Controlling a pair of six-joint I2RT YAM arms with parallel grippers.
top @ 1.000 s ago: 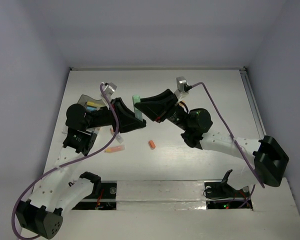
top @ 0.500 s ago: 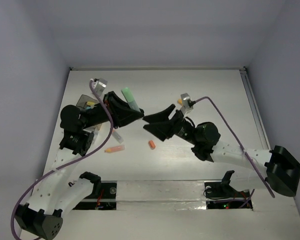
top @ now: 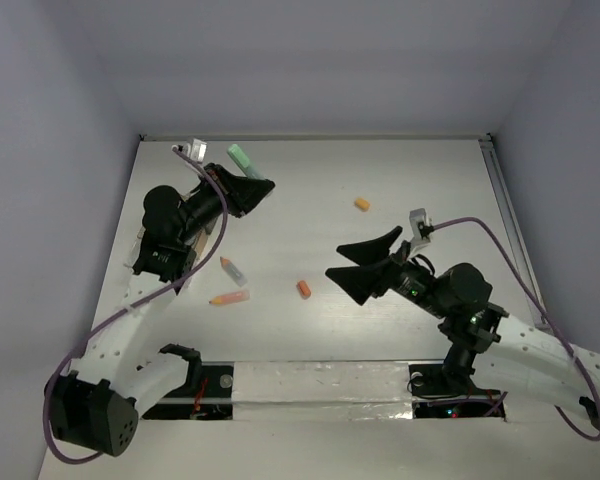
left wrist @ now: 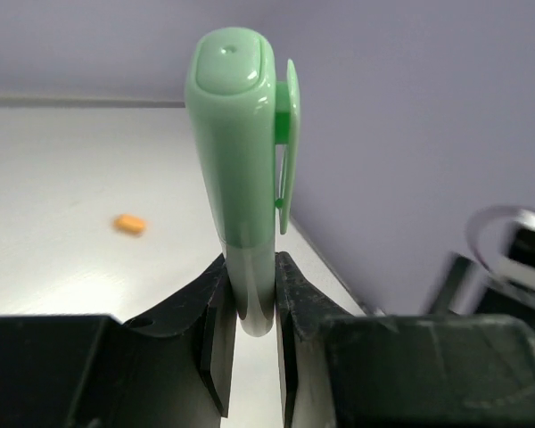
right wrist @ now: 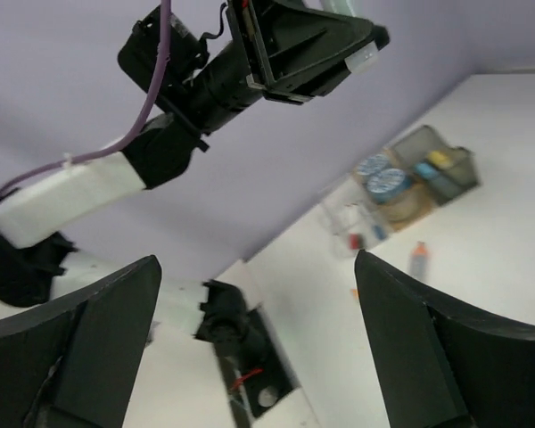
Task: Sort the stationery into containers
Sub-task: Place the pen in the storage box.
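My left gripper (top: 261,184) is raised over the table's far left, shut on the lower end of a pale green marker (top: 240,156) with a clip. In the left wrist view the marker (left wrist: 241,169) stands upright between the jaws of the left gripper (left wrist: 250,308). The right gripper (top: 364,263) hovers at the near right, open and empty. On the table lie an orange block (top: 362,204), another orange block (top: 304,289), an orange pen (top: 229,298) and a short orange-tipped pen (top: 233,270). The right wrist view shows a grey box (right wrist: 432,159), a round blue-white pot (right wrist: 382,178) and a clear tray (right wrist: 349,223).
In the top view the left arm (top: 170,225) covers the containers at the left edge. The white table (top: 430,170) is walled at the back and sides. The arm bases sit at the near edge. The right wrist view looks across at the left arm (right wrist: 205,80), past the open right gripper (right wrist: 256,260).
The right gripper let go of the green marker, opened wide and drew back to the near right. The left gripper kept the marker and carried it toward the far left.
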